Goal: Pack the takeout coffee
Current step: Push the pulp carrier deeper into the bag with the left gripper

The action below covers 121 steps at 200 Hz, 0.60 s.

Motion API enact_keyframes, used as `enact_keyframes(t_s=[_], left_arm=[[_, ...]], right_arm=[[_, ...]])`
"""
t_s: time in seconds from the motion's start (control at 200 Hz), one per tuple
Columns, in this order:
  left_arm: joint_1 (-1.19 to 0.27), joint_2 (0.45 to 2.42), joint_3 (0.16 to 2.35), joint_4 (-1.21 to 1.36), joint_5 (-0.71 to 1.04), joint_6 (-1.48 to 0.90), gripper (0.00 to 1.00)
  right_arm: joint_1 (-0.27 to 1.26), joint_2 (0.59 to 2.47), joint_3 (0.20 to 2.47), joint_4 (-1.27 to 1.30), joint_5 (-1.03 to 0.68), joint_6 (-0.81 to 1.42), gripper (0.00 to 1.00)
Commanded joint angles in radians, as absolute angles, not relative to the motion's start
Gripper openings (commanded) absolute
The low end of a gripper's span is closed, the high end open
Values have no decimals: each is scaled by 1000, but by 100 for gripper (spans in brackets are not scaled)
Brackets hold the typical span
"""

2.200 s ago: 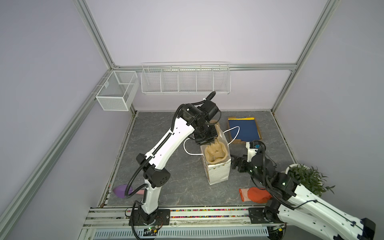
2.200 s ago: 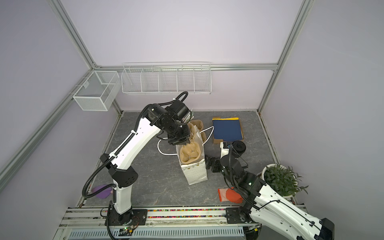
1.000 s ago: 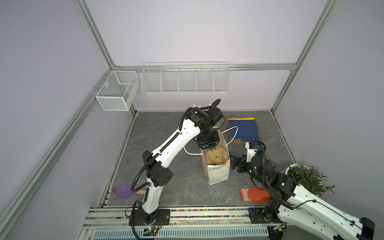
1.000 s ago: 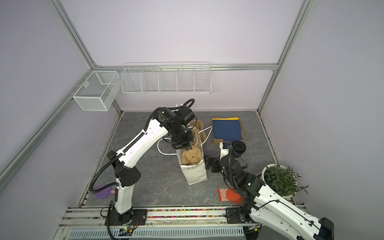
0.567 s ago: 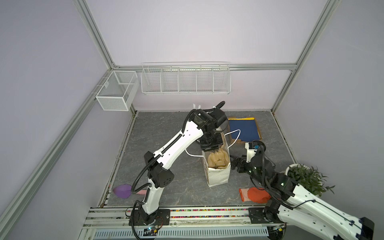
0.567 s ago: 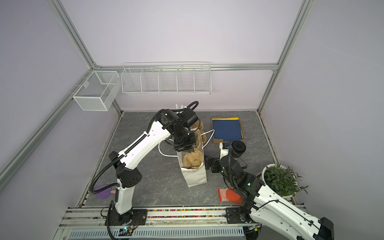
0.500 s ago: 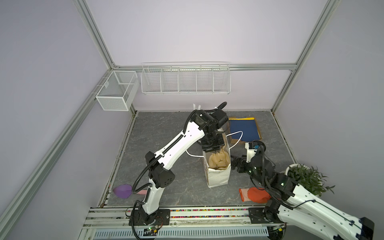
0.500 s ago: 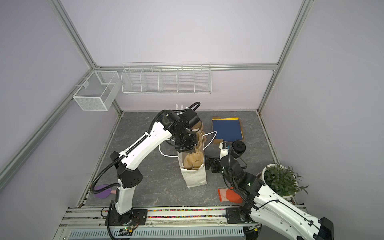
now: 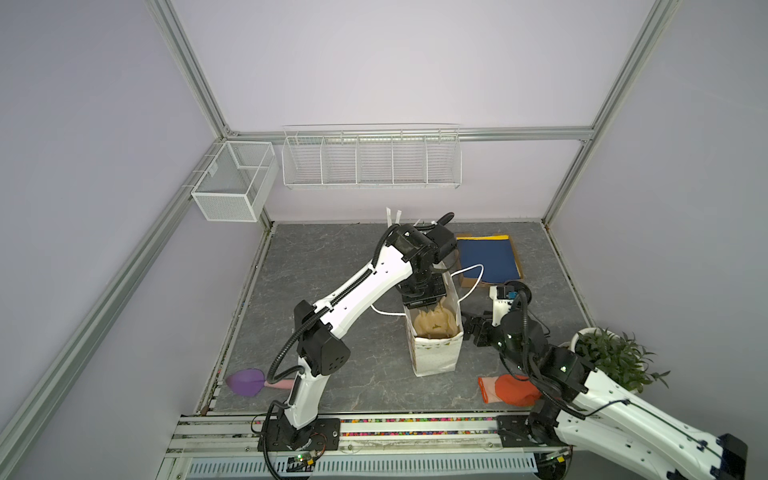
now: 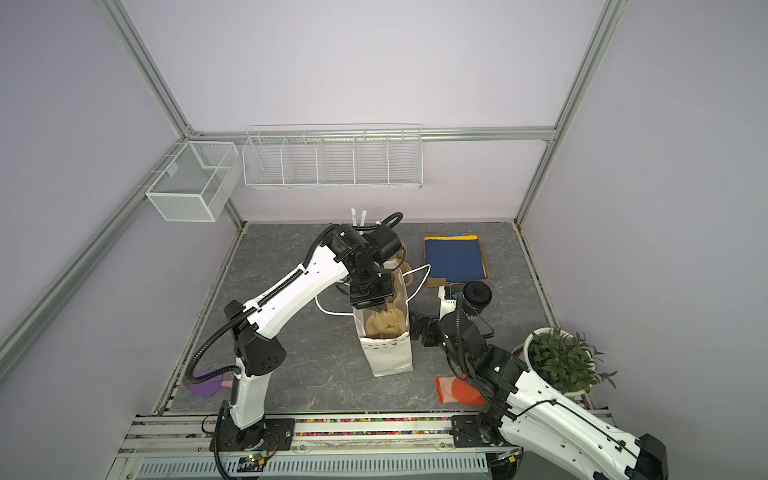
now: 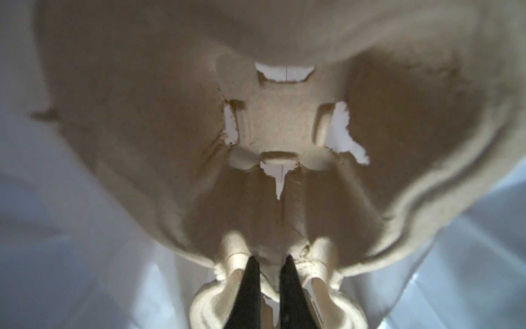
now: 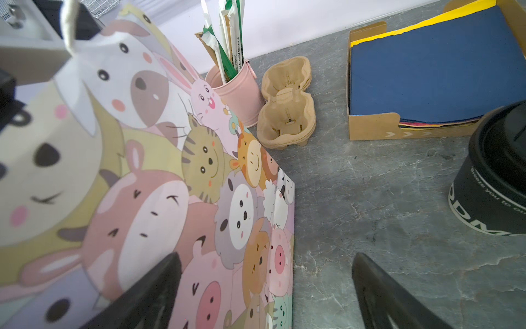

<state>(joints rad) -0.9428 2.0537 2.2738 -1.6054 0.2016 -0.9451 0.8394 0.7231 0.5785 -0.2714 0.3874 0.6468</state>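
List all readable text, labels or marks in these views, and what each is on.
"Breeze you to ou": small white lettering round the takeout coffee cup, cut off at the frame edge.
"DM": big white letters lower on that cup, partly cut off.
">>>": chevrons on the front wall of the cardboard tray.
Straw wrappers: print too small to read.
Gift bag: cartoon animals, no words.

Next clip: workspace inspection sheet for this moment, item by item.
Surface: grey marbled tabletop, nothing spilled.
Job's things: lidded black coffee cup stands on the table outside the cartoon paper bag; pulp carrier inside the bag.
Clutter: pink straw cup, spare carriers, box of blue sheets, orange cloth, purple object, potted plant.
Grippers: left gripper shut on the carrier; right gripper open, empty, beside the bag.
Cables: black conduit along left arm, no snag seen.
Surroundings: wire rack and wire basket on the walls.
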Motion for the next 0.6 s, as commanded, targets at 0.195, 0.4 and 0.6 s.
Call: enact_keyframes(t_s=[0.195,0.4,0.6], left_arm=[[-937,2054,2292,-1772,175,-920,0],[-929,2056,2334,-1773,171,-920,12],[-929,2056,2352,-1772,161,-918,24]], right_arm=[[844,718,562,-244,386,636,96],[845,719,559,-238,381,636,97],[844,720,561,-236,376,634,97]])
